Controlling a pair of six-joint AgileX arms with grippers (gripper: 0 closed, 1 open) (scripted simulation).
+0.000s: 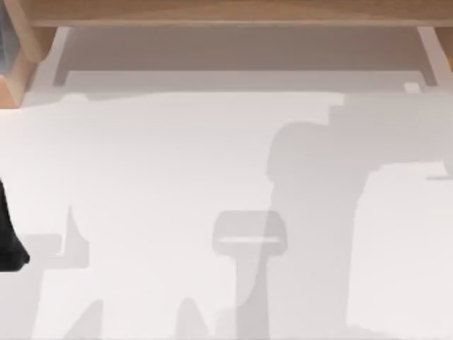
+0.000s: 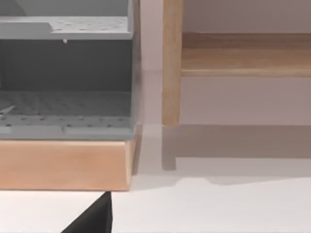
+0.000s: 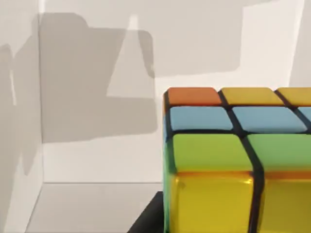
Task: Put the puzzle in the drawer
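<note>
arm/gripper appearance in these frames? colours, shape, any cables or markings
Little to go on. The left arm is a plain matte black shape at the top view's left edge. A black angular piece shows in the left wrist view, another in the right wrist view. No cables or markings visible.

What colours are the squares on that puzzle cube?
The puzzle shows orange, yellow, blue and green squares with black lines between them, best in the right wrist view.

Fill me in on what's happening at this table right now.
The right wrist view sits close on the small twisty cube puzzle of orange, yellow, blue and green squares, with pale white walls behind it. Seen from above, a white drawer stands pulled out of a light wooden cabinet. The left arm rests at the table's left edge.
</note>
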